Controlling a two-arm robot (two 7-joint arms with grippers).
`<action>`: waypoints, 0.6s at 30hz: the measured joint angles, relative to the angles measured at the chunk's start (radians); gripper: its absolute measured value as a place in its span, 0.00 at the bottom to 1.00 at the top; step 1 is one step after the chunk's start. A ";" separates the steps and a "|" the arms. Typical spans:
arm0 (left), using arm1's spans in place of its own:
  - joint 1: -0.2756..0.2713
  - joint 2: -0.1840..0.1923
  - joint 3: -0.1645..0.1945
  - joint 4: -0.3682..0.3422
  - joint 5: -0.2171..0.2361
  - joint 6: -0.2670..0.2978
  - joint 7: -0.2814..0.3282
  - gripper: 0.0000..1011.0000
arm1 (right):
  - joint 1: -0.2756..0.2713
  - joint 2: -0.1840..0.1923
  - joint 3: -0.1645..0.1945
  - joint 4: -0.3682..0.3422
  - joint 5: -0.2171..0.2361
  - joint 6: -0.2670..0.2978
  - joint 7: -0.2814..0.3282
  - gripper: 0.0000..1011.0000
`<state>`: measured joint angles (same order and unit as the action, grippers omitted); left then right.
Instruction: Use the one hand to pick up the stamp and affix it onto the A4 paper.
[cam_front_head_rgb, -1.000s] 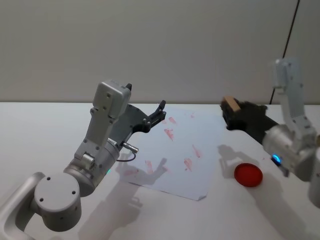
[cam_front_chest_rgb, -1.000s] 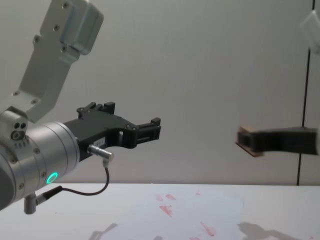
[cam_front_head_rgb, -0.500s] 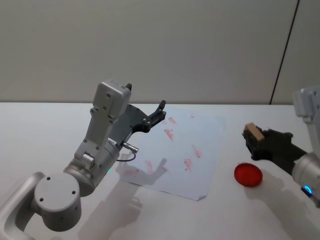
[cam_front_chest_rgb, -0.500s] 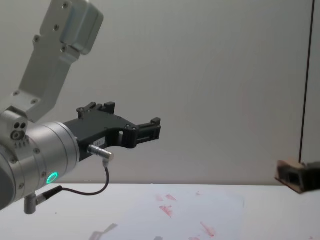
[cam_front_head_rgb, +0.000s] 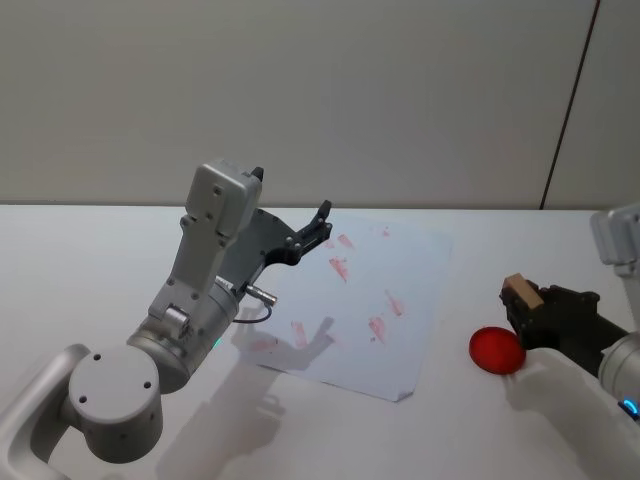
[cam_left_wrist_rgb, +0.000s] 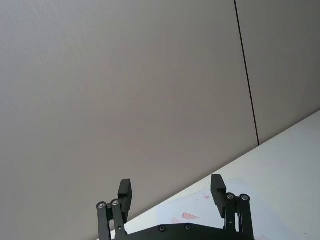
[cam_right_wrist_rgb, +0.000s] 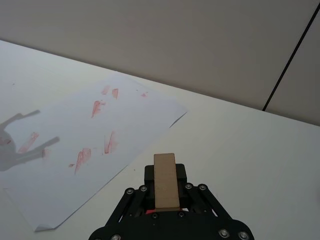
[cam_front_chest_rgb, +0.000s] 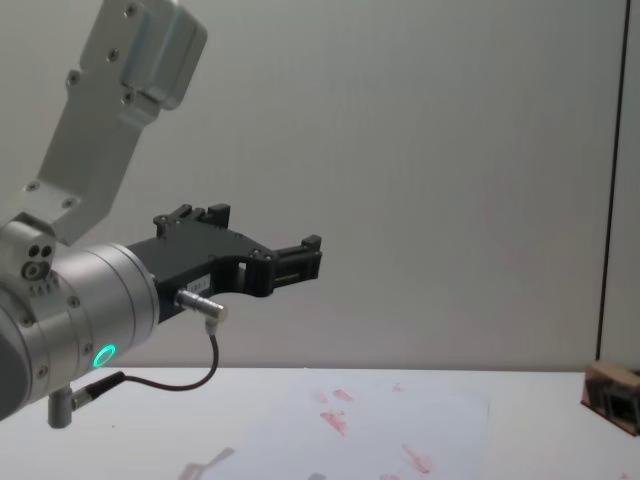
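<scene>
The right gripper (cam_front_head_rgb: 522, 305) was clenched on the stamp (cam_front_head_rgb: 521, 292), the wooden block pinched between its black fingers with its top end standing out past them. In the right wrist view the stamp (cam_right_wrist_rgb: 165, 180) sat upright in the middle of the gripper (cam_right_wrist_rgb: 165, 192), one finger against each side. The gripper hung low over the table (cam_front_head_rgb: 90, 260), off the right edge of the paper (cam_front_head_rgb: 400, 270) and apart from it. A red ink pad (cam_front_head_rgb: 497, 350) lay on the table just beside and below the gripper, on its paper-facing side.

The paper lay flat, well to the left of the held stamp, with several red smudges (cam_front_head_rgb: 339, 266) scattered across it.

The left gripper (cam_front_head_rgb: 318, 226) hung raised above the far left part of the paper, its fingers (cam_left_wrist_rgb: 216, 187) spread apart and holding nothing.
</scene>
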<state>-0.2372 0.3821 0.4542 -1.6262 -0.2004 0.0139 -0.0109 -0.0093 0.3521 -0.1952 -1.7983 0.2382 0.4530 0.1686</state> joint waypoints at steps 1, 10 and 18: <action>0.000 0.000 0.000 0.000 0.000 0.000 0.000 0.99 | 0.001 -0.001 -0.001 0.004 -0.002 0.000 0.001 0.22; 0.000 0.000 0.000 0.000 0.000 0.000 0.000 0.99 | 0.027 -0.022 -0.016 0.056 -0.036 0.003 0.013 0.22; 0.000 0.000 0.000 0.000 0.000 0.000 0.000 0.99 | 0.045 -0.040 -0.030 0.095 -0.060 0.012 0.023 0.22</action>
<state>-0.2372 0.3821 0.4542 -1.6262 -0.2004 0.0138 -0.0109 0.0358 0.3122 -0.2253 -1.7031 0.1786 0.4647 0.1913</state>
